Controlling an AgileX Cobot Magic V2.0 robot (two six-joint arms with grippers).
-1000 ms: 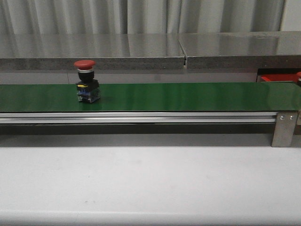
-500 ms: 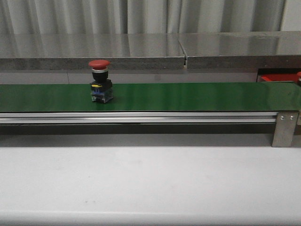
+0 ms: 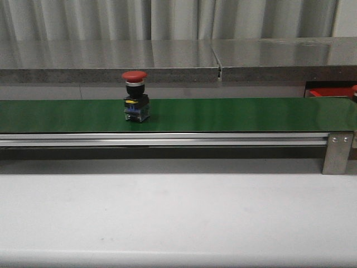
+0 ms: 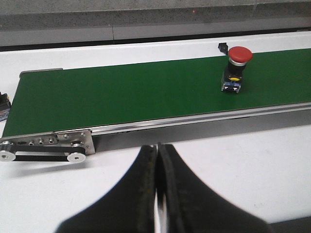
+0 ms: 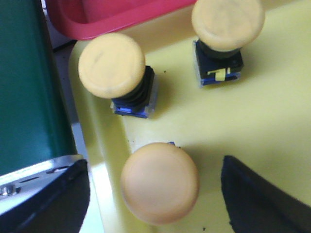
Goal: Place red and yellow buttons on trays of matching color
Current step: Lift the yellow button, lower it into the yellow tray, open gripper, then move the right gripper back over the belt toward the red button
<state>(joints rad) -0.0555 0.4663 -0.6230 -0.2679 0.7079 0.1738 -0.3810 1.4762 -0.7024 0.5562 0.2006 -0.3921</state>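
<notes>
So your red button [image 3: 135,96] stands upright on the green belt [image 3: 234,114], left of centre. Your left gripper [image 4: 157,194], pinched shut, is nearer. Your right gripper [image 5: 155,194] gapes wide over the yellow tray [image 5: 262,126], empty.

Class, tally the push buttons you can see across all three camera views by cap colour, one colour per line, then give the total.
Red buttons: 2, one standing on the green belt and one at the red tray
Yellow buttons: 3, all on the yellow tray
Total: 5
</notes>
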